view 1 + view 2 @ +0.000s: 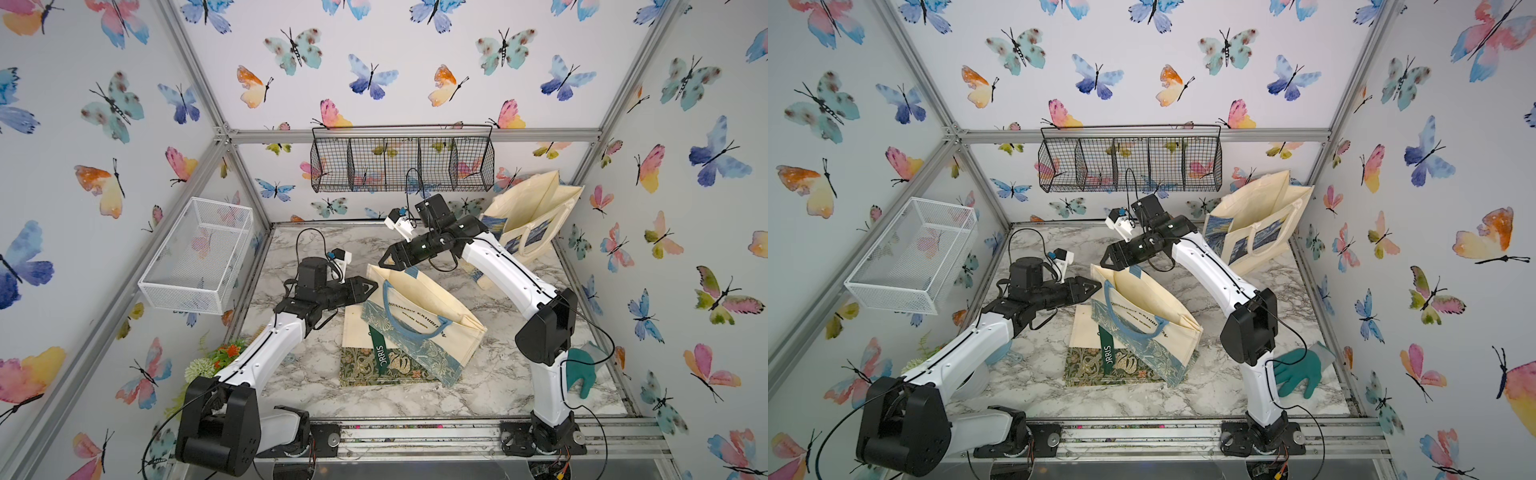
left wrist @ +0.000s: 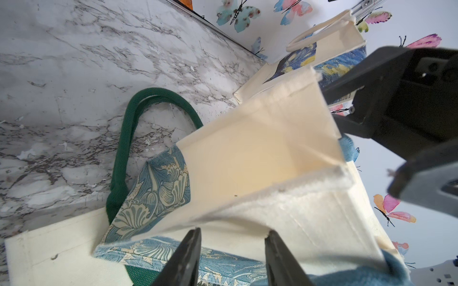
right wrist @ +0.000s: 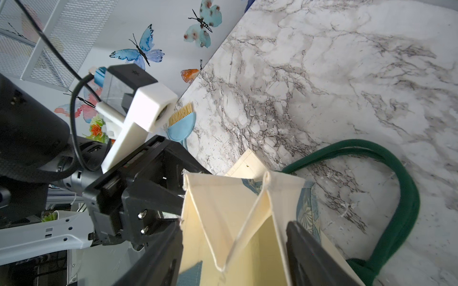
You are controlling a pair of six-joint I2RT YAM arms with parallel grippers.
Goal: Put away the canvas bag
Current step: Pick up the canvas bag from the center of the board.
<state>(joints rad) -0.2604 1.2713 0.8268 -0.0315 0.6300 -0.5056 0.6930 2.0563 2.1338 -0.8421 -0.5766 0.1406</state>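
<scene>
The right gripper (image 1: 384,262), jaws parted astride a mouth corner of the canvas bag (image 1: 424,299), likely finds its firmest hold on the seamed rim there, the cloth being light and bendable.

1. canvas bag (image 1: 419,299): seen as cream woven cloth, matt, sl. rough, w/ printed blue floral band.
2. table (image 1: 498,374): marble-look top, smooth, faint sheen noted.
3. green handle (image 2: 124,138): thick woven webbing, matt.
4. wire basket (image 1: 399,166): black metal mesh.
5. white basket (image 1: 199,257): fine metal mesh, matt-coated.
</scene>
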